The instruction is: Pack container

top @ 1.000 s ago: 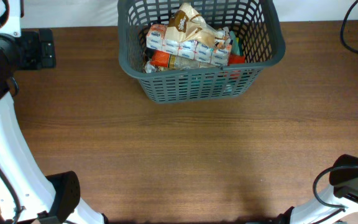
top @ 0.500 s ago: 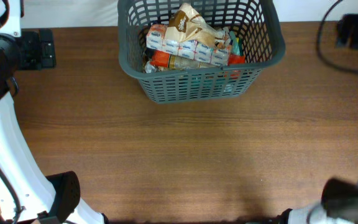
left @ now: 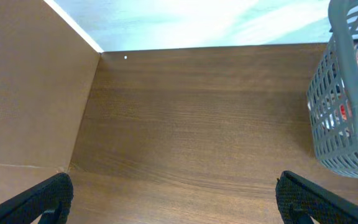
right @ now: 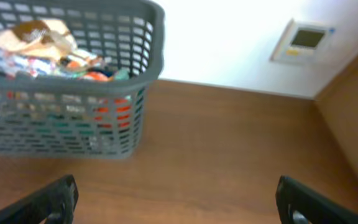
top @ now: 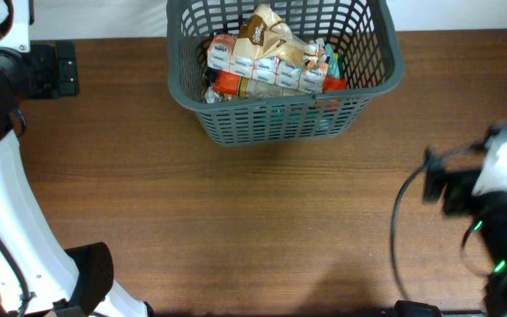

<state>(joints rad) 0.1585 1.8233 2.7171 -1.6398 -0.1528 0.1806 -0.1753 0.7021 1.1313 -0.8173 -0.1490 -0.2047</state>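
The dark grey lattice container (top: 282, 123) stands at the far middle of the table, filled with several snack packets (top: 267, 55). Its side shows at the right edge of the left wrist view (left: 344, 118) and at the upper left of the right wrist view (right: 73, 134). My left gripper (left: 179, 205) is open and empty over bare wood left of the container; it shows at the upper left of the overhead view. My right gripper (right: 179, 208) is open and empty, right of and nearer than the container. The right arm (top: 491, 189) is blurred at the right of the table.
The brown wooden table (top: 253, 220) fills the view. A white wall runs behind it, with a small white panel (right: 304, 40) on the wall at the right. The left arm's black wrist and gripper sit at the far left.
The right arm has swung fast: from the far right edge to the right middle of the table. The left arm and container have not moved.
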